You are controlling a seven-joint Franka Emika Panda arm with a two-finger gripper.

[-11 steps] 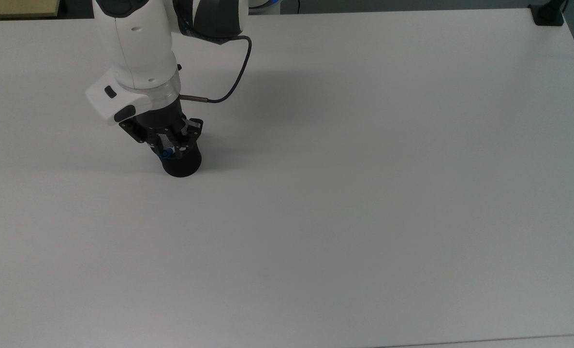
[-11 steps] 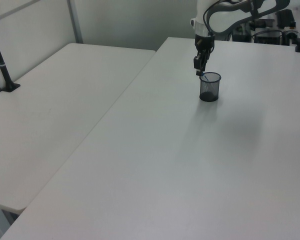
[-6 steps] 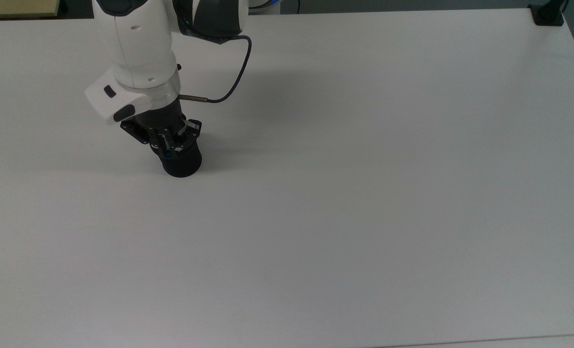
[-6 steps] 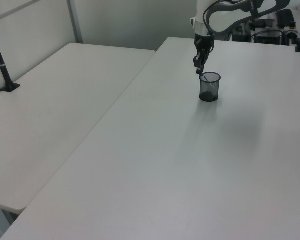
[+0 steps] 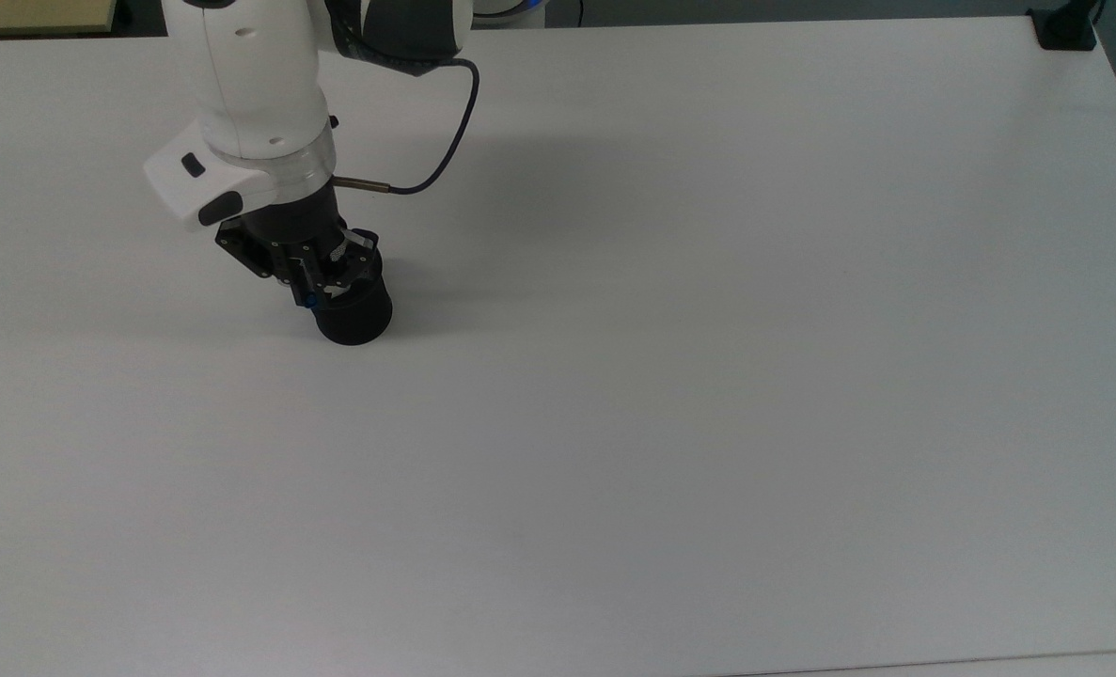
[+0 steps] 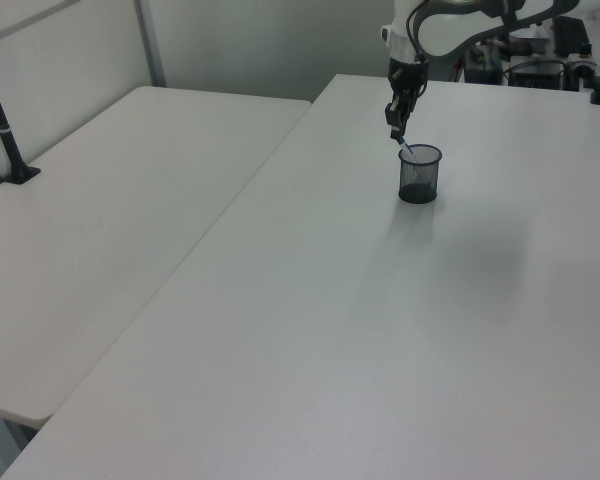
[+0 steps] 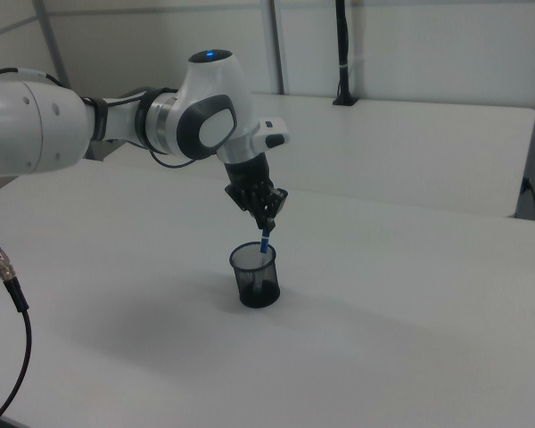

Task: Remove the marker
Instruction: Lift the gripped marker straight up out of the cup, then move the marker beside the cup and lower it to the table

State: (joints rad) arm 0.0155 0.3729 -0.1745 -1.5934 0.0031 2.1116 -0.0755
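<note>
In the right view the gripper [image 7: 267,224] is clamped on the blue cap end of the marker [image 7: 265,243] — the slim barrel slants down past the rim into the black mesh cup [image 7: 255,275], lower end still inside. The top view looks down on the gripper [image 5: 318,287] over the cup [image 5: 355,318], the marker [image 5: 311,300] reduced to a blue dot. The cup is round, see-through mesh, standing upright on the smooth white table [image 7: 410,339].
</note>
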